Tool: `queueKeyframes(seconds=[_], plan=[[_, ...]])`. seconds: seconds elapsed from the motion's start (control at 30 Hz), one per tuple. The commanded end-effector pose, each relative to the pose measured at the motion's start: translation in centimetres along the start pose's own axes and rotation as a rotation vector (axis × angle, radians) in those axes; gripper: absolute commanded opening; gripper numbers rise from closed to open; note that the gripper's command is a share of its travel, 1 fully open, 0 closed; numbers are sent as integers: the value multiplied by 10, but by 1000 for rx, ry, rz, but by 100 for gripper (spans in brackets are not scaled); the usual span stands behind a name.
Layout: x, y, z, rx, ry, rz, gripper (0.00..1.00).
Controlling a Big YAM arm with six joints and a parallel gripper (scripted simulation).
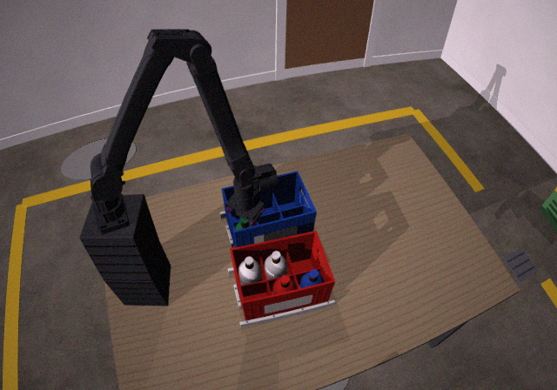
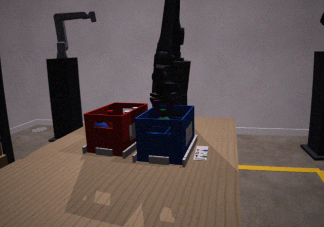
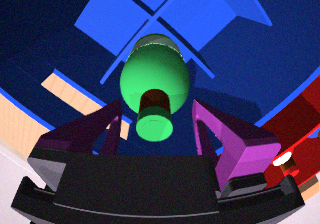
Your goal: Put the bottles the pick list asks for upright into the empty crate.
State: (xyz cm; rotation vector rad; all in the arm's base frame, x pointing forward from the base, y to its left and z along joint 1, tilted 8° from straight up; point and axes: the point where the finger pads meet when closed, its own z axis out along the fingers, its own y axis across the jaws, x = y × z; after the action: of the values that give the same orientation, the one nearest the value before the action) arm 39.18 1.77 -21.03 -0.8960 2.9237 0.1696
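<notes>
Hovering over the blue crate [image 1: 294, 215], my claw [image 3: 158, 119] hangs half open, purple fingers spread either side of the green bottle's [image 3: 155, 80] cap and gripping nothing. That bottle stands upright in the crate's corner cell nearest my base [image 1: 135, 259]. Just beside the blue crate, a small gap away from its long side, sits the red crate [image 1: 287, 306] with two white bottles [image 1: 249, 270], one red bottle [image 1: 284, 283] and one blue bottle [image 1: 311, 279]. Right of the blue crate in the exterior view lies the pick list [image 2: 201, 152], just beside its skid.
</notes>
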Motion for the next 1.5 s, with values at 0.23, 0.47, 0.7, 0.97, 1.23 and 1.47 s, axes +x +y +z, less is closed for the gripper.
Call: queueKeyframes(seconds=[0.23, 0.47, 0.7, 0.97, 1.23, 1.47], plan=[[-5, 2, 0, 11, -15, -1, 61], [-5, -3, -2, 12, -16, -1, 61], [-5, -2, -1, 12, -16, -1, 61], [-5, -2, -1, 11, -16, -1, 61], [-4, -1, -1, 11, -15, -1, 61], [-4, -1, -1, 11, -15, -1, 61]])
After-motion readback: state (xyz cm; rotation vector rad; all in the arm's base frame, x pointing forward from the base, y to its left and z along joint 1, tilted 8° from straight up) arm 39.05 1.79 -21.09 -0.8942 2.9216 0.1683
